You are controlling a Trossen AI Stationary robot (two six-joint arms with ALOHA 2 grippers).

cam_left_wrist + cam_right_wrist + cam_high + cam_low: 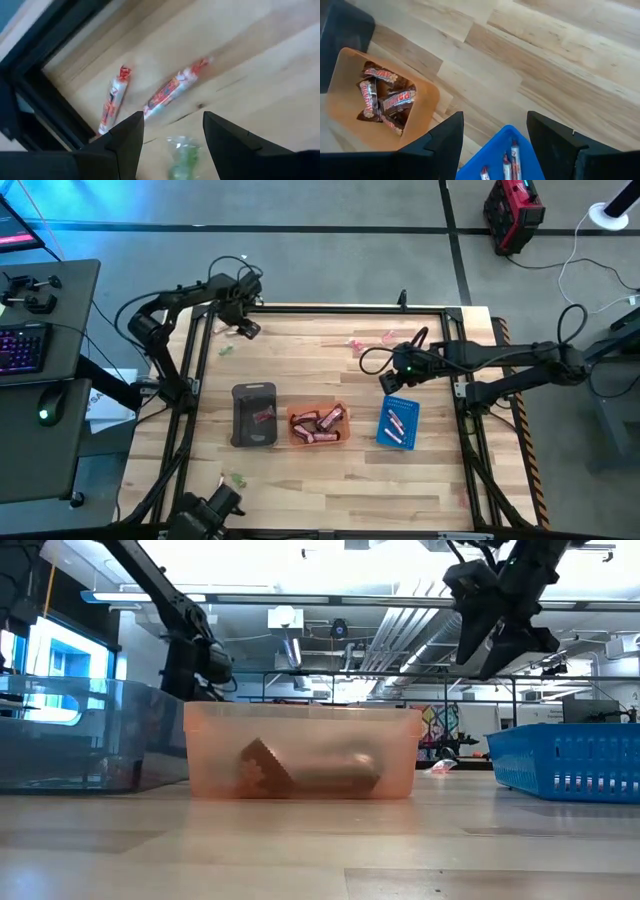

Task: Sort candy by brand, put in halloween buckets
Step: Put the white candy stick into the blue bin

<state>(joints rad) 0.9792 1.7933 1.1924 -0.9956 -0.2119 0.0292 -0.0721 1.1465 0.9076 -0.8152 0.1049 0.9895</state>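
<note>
My left gripper (pixel 247 330) hovers open over the table's far left corner. In its wrist view the open gripper (pixel 172 119) has a green candy (pixel 182 154) between its fingers, untouched, and two pink-red candies (pixel 112 100) (pixel 173 90) lie on the wood beyond. My right gripper (pixel 391 382) (pixel 495 119) hangs open and empty just above the far end of the blue bucket (pixel 398 423) (pixel 503 156), which holds a few pink-red pieces. The orange bucket (pixel 318 423) (pixel 380 100) holds reddish-brown bars. The dark bucket (pixel 254 415) stands left of it.
Loose pink candies (pixel 355 344) lie near the far edge, and green ones (pixel 235 478) near the near left corner. The three buckets stand in a row mid-table. The black table frame (pixel 45 95) runs close beside the left gripper. Bare wood lies in front of the buckets.
</note>
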